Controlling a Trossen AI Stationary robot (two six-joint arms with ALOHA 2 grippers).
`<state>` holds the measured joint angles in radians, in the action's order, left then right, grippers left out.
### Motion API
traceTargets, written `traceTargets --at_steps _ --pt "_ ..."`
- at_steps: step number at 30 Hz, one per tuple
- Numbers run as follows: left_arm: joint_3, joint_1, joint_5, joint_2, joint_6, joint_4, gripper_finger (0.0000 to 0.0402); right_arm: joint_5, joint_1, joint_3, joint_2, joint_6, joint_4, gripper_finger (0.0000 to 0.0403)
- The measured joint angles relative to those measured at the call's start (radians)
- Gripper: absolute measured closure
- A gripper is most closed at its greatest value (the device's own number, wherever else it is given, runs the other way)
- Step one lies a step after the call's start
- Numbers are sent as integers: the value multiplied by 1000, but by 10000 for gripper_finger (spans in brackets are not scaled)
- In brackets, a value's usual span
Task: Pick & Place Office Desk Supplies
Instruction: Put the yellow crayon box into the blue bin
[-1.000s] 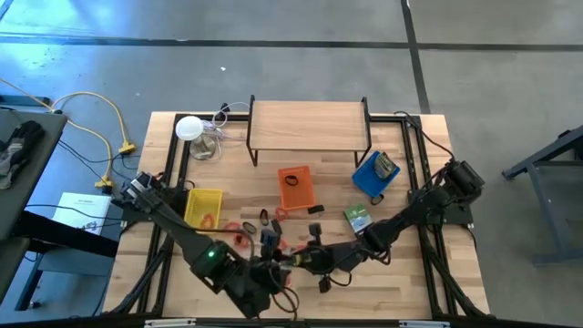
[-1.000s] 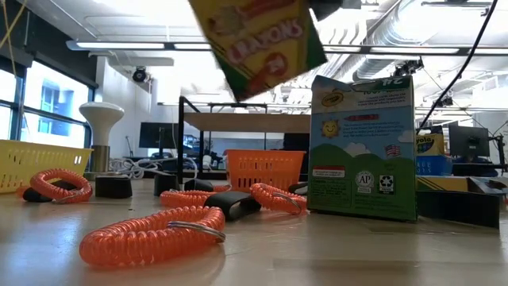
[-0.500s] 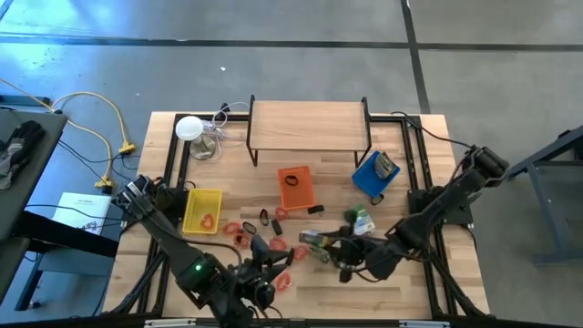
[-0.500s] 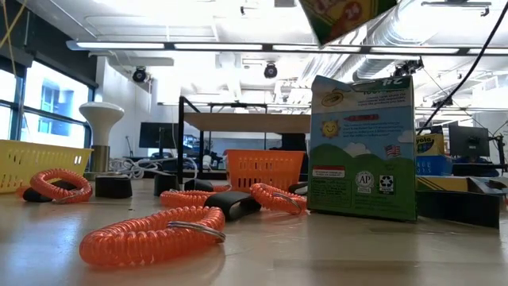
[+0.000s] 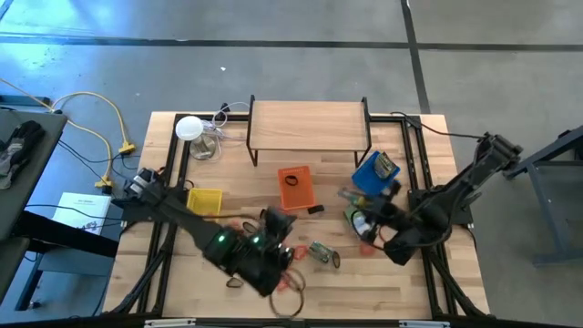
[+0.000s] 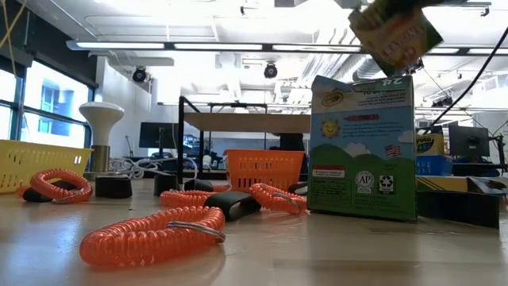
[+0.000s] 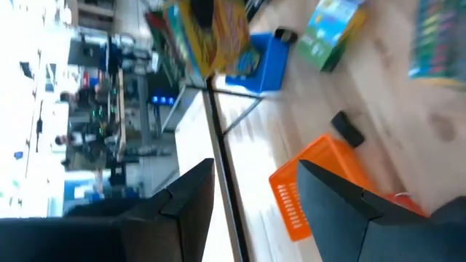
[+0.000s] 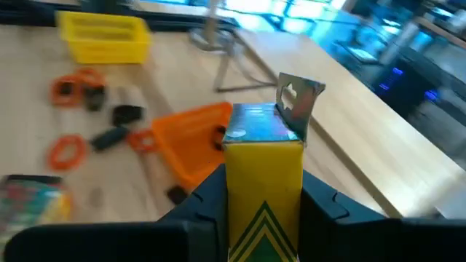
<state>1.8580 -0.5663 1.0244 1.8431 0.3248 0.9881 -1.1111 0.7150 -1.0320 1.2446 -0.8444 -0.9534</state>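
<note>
The wooden bench (image 5: 401,282) carries an orange tray (image 5: 295,187) at its middle, orange coils (image 6: 151,234) before it, and a standing crayon box (image 6: 363,148) right of it. Behind lies a lit workshop. The right hand (image 8: 263,191) holds a yellow crayon box (image 8: 263,189) aloft, right of the tray. The left hand (image 7: 251,193), fingers apart, seemingly empty, hovers just before the tray.

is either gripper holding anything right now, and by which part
The right gripper holds a yellow-and-green crayon box, its fingers clamped on the box's two opposite sides at its lower end. The left gripper is open and holds nothing.
</note>
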Motion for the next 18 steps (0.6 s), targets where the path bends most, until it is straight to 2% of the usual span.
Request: traceTargets --at_steps 2,5,7,13,15,18 --pt "0 43 -32 0 0 0 215 -32 6 33 -15 -143 -95 311" --pt "0 116 -162 0 16 0 215 -70 5 115 -41 -319 -167 307" --pt "0 165 -246 0 34 0 215 -88 3 176 -56 -395 -168 306" --pt "0 315 -372 0 67 -2 215 -128 -51 337 -67 -598 -164 309" --pt "0 361 -466 0 72 -15 215 -145 -81 389 -67 -676 -166 308" --pt "0 413 -667 0 90 -43 215 -156 -124 454 -67 -759 -158 307"
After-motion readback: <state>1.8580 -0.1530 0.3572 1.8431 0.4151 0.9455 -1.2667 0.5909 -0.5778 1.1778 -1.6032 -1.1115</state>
